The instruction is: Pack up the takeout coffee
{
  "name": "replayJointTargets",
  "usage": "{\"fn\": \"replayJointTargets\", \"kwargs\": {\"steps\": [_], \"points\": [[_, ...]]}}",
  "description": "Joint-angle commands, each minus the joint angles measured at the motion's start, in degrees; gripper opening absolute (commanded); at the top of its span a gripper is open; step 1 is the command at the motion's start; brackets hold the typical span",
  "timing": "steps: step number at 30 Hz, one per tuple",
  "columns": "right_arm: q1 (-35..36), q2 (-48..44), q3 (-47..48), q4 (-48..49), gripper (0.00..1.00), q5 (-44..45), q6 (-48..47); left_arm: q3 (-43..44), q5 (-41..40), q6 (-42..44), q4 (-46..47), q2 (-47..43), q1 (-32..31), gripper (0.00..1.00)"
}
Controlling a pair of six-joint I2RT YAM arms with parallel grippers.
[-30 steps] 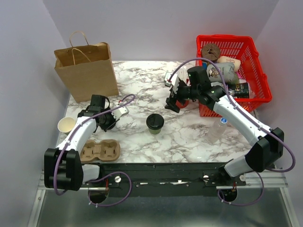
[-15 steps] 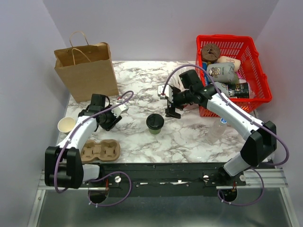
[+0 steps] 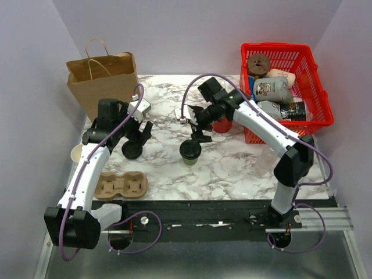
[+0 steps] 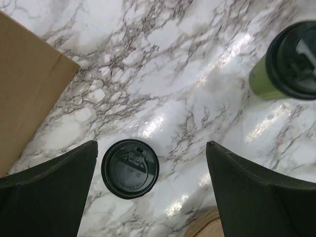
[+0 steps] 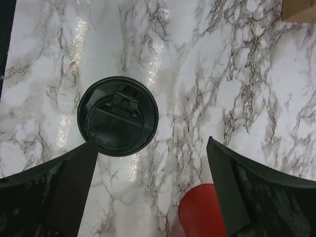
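Note:
The takeout coffee (image 3: 190,151), an olive-green cup with a black lid, stands mid-table. It is at the upper right of the left wrist view (image 4: 291,61) and seen from above in the right wrist view (image 5: 117,116). My right gripper (image 3: 197,125) hovers open just behind and above it, the cup under its left finger (image 5: 150,142). My left gripper (image 3: 138,132) is open above a loose black lid (image 3: 132,151) lying flat on the marble, nothing between its fingers (image 4: 152,143); the lid (image 4: 130,168) sits by the left finger.
A brown paper bag (image 3: 107,84) stands at the back left. A cardboard cup carrier (image 3: 121,185) and a cream cup (image 3: 78,154) sit at the near left. A red cup (image 3: 222,124), a red basket (image 3: 317,75) of items and a water bottle (image 3: 267,160) are on the right.
My left gripper opened, let go of the black lid on the table and lifted away toward the bag. My right arm swung left to above the coffee.

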Motion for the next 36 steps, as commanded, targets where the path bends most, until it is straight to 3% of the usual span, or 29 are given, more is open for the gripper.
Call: {"fn": "replayJointTargets", "kwargs": {"steps": [1,11,20,28,36], "points": [[1.5,4.4,6.0,-10.1,1.00,-1.5,-3.0,1.3,3.8,-6.9,0.2,-2.5,1.1,0.99],[5.1,8.8,9.2,-11.3,1.00,-5.1,-7.5,0.7,0.8,-6.3,-0.9,-1.8,7.5,0.99],[12.2,13.1,9.8,-2.0,1.00,4.4,0.1,4.6,4.1,-8.1,-2.8,1.1,7.6,0.99],[17.6,17.6,11.6,-3.5,0.99,16.5,-4.6,2.9,6.1,-10.7,0.1,-0.6,7.6,0.99],[20.2,21.0,8.9,-5.2,0.92,23.6,-8.4,-0.3,7.3,-12.7,3.3,-3.6,7.6,0.99]]}}
